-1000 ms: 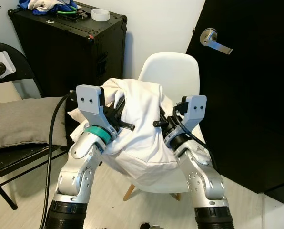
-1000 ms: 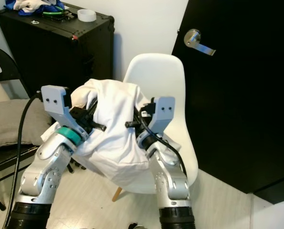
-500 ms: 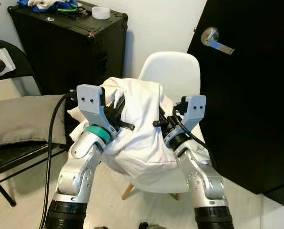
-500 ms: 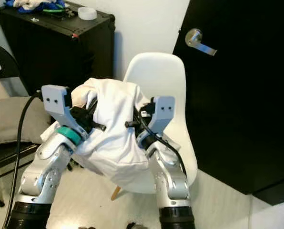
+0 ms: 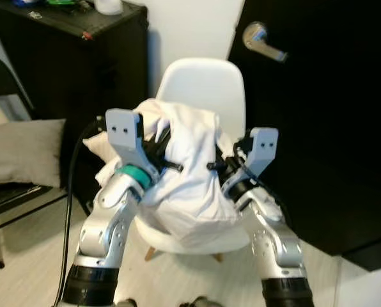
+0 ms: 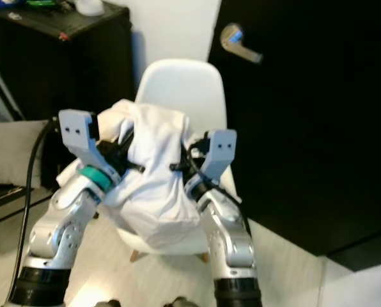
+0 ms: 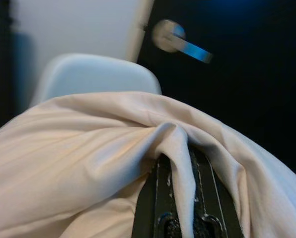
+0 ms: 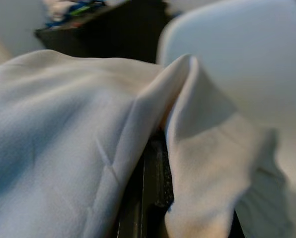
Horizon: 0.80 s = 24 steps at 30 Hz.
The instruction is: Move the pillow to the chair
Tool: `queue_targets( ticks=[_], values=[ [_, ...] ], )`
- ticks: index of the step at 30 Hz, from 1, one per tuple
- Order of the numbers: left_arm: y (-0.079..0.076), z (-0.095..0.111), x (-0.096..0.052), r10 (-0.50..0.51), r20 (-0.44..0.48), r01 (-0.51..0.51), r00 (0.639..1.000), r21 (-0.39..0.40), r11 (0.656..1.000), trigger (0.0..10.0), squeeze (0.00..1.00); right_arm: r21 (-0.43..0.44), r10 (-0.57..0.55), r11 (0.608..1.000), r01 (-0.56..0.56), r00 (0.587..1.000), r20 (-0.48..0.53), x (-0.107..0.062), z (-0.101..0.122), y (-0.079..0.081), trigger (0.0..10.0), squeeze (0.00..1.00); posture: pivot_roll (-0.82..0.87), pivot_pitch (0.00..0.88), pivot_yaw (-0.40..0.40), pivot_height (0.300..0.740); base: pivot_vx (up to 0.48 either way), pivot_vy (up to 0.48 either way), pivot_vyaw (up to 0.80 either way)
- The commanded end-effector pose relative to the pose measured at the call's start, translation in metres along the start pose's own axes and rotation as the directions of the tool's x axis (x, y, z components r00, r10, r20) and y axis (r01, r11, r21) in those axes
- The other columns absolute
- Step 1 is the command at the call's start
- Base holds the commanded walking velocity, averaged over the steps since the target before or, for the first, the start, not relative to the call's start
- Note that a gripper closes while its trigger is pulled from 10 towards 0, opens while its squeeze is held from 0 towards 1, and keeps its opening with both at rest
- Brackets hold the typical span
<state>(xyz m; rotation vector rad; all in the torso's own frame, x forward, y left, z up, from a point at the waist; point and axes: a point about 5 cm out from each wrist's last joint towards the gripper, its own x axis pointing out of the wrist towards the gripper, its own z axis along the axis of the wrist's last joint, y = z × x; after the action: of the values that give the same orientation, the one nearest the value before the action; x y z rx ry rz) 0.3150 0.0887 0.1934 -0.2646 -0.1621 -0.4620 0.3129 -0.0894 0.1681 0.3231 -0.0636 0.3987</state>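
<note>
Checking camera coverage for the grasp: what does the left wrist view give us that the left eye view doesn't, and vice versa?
Left wrist view alone: a close look at the left claw, its black fingers pinching a fold of the white pillow between them.

Left eye view alone: both arms in context, the right claw gripping the pillow's other side, the black case, and a grey cushion on a black folding chair.

Both: the pillow held in front of the white chair, plus the dark door's handle.
</note>
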Motion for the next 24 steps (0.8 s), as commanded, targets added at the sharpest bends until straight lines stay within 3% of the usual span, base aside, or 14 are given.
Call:
queue_targets(
  ticks=[1,3,24],
  values=[
    [-0.022,-0.004,0.008,-0.106,-0.023,0.107,0.994,0.01,0.994,10.0,0.0,-0.003,0.121,0.993,-0.121,0.99,0.067,0.008,0.014,0.027,10.0,0.0,-0.06,0.067,-0.019,0.74,0.0,0.48,0.0],
    [-0.021,-0.005,0.009,-0.093,-0.026,0.093,0.995,0.01,0.996,10.0,0.0,-0.005,0.121,0.993,-0.121,0.99,0.066,0.008,0.014,0.027,10.0,0.0,-0.06,0.064,-0.019,0.74,0.0,0.48,0.0],
    [-0.016,-0.016,0.011,-0.033,-0.055,0.038,0.998,0.084,0.996,10.0,0.0,-0.047,0.091,0.995,-0.089,0.996,0.027,0.006,0.007,0.02,10.0,0.0,-0.07,0.042,-0.015,0.74,0.0,0.0,0.0]
  ],
)
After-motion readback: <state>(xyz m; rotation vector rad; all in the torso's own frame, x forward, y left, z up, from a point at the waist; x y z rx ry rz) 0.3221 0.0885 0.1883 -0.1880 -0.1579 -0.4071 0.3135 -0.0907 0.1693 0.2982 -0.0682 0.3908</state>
